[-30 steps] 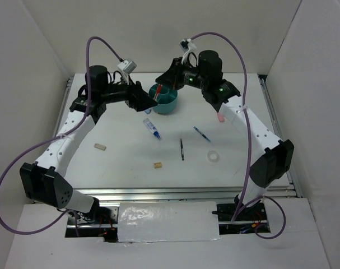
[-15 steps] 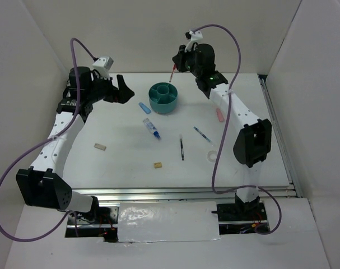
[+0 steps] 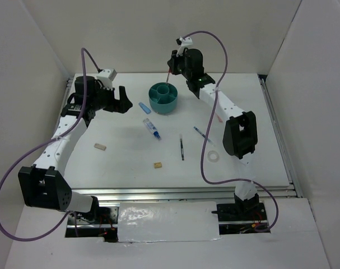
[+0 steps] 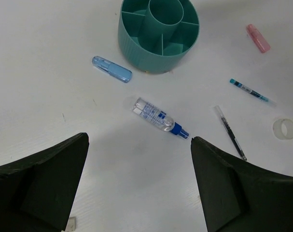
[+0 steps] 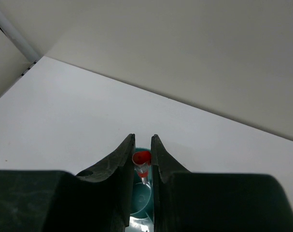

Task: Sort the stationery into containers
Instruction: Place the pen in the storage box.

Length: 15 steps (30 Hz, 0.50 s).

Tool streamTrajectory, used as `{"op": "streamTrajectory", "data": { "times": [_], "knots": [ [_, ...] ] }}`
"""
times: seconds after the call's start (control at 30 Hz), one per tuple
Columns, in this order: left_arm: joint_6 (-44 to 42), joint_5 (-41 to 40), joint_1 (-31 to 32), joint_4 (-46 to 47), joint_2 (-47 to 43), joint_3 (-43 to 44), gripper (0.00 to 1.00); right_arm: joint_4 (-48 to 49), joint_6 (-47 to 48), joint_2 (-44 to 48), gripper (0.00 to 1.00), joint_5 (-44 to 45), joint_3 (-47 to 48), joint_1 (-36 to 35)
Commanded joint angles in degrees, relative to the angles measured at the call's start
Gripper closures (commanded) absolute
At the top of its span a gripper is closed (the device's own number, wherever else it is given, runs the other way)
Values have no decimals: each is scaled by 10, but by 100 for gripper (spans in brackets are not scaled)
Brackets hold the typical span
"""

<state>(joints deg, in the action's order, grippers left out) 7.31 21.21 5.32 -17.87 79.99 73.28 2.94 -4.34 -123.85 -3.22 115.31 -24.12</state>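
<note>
While the teal organiser (image 3: 163,98) stands near the bench's far edge, the right gripper (image 5: 142,145), pinching 1 red-capped pen (image 5: 142,159) above it, should centre over its middle cup (image 4: 165,21) before letting go. Spread and empty, the left gripper (image 4: 139,140) hangs far-left. The pen's lower end is hard to make out.

My left end effector (image 4: 139,140) hangs spread wide; my right end effector (image 5: 142,138), raised high, pinches a red-tipped pen (image 5: 141,158).

Organiser (image 3: 164,104) stands far centre; eraser (image 3: 144,107) just left, bottle (image 3: 152,128) nearer, tape ring (image 3: 214,156) well nearer-right
</note>
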Motion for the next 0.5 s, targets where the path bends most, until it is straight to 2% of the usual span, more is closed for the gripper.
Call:
{"op": "streamTrajectory", "data": {
  "times": [0.0, 0.47],
  "knots": [
    [-15, 5, 0, 26, -18, -12, 1, 47, 9, -4, 100, -1, 21, -11],
    [-20, 11, 2, 36, -6, -36, 1, 44, 16, 3, 100, -13, -28, -34]
  ]
}}
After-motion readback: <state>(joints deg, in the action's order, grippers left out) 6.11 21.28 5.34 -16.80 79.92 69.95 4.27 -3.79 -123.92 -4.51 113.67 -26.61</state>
